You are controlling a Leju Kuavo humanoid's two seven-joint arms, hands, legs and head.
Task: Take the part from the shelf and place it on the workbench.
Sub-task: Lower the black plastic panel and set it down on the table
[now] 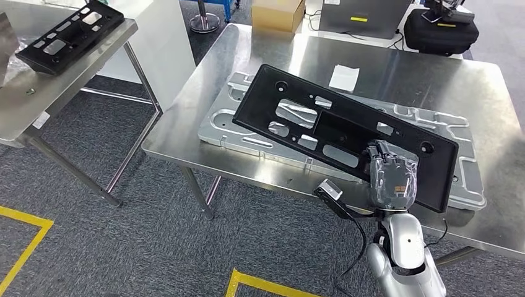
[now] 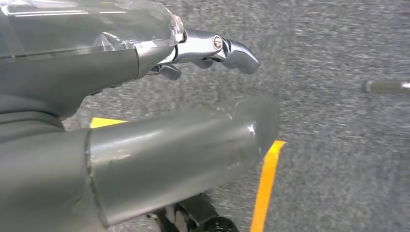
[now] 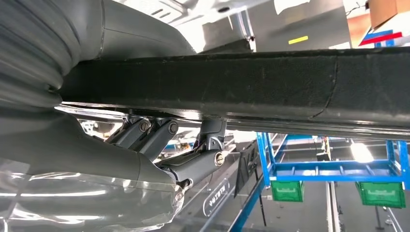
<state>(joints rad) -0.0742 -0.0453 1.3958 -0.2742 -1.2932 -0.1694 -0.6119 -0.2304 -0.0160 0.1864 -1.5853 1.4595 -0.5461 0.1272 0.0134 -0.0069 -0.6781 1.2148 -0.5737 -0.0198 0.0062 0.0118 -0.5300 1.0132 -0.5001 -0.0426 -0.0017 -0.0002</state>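
The black plastic part (image 1: 322, 124), a long panel with several cutouts, lies slantwise over the silver fixture plate (image 1: 226, 120) on the steel workbench (image 1: 402, 80). My right hand (image 1: 391, 176) grips the part's near edge toward its right end. In the right wrist view the part's edge (image 3: 241, 82) runs across the picture, with the thumb on one side and the darker fingers (image 3: 193, 164) on the other. Whether the part rests on the plate I cannot tell. My left hand (image 2: 145, 96) hangs over the grey carpet with its fingers (image 2: 232, 50) bent and nothing in them.
A second black part (image 1: 71, 34) lies on the steel shelf table (image 1: 37, 93) at the left. On the workbench sits a white paper slip (image 1: 344, 77); behind it are a cardboard box (image 1: 277, 13) and a black bag (image 1: 441, 31). Yellow floor lines (image 1: 25, 247) mark the carpet.
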